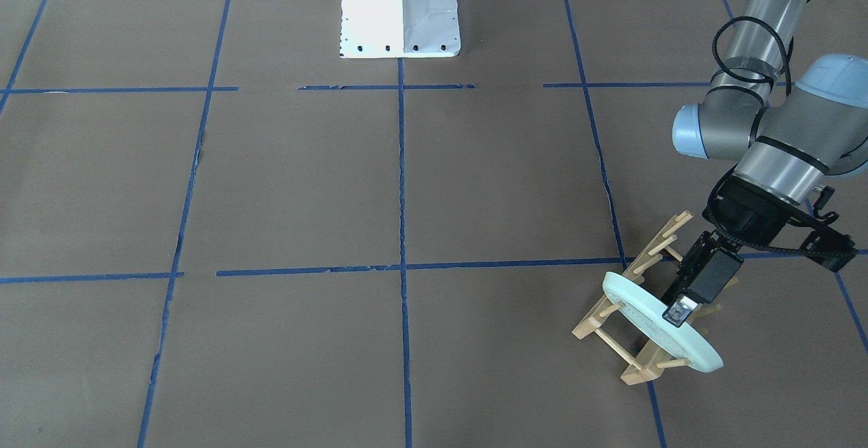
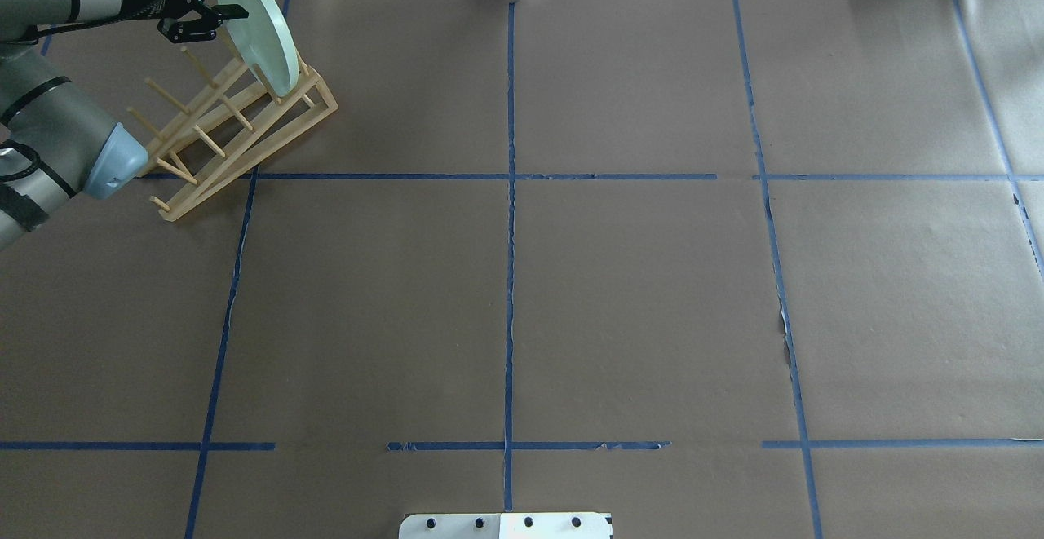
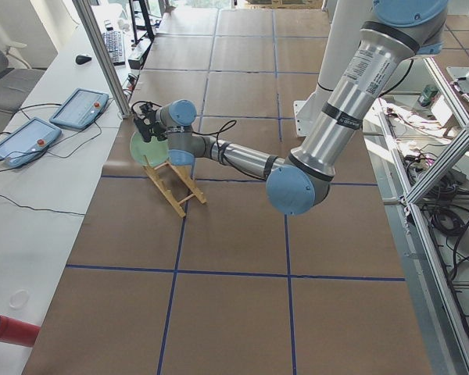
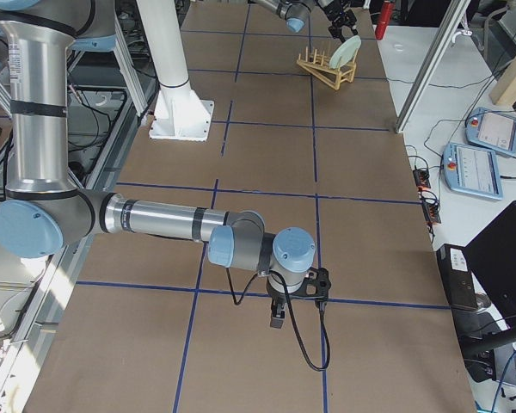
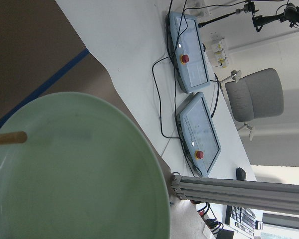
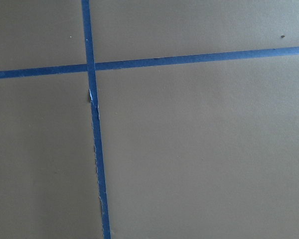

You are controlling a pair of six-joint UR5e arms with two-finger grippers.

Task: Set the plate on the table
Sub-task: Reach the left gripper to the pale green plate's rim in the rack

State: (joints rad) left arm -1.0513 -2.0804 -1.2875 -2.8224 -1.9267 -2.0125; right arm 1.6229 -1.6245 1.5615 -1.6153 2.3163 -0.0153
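The pale mint-green plate (image 1: 647, 322) stands on edge between the pegs of a wooden rack (image 1: 588, 327) on the brown table (image 1: 305, 184), at its far left corner in the overhead view (image 2: 257, 29). My left gripper (image 1: 681, 312) sits at the plate's upper rim. One finger lies over the face nearest the front camera and the other is hidden behind the plate; the gripper is still open, not yet closed on it. The left wrist view shows the plate (image 5: 74, 174) close up, with no fingers. My right gripper (image 4: 277, 320) hangs low over bare table far from the rack. I cannot tell its state.
The white robot base (image 1: 400, 7) stands at the middle of the robot's side. Beyond the table edge by the rack is a white bench with two control pendants (image 5: 194, 55) and cables. A metal post (image 3: 109, 62) rises near that corner.
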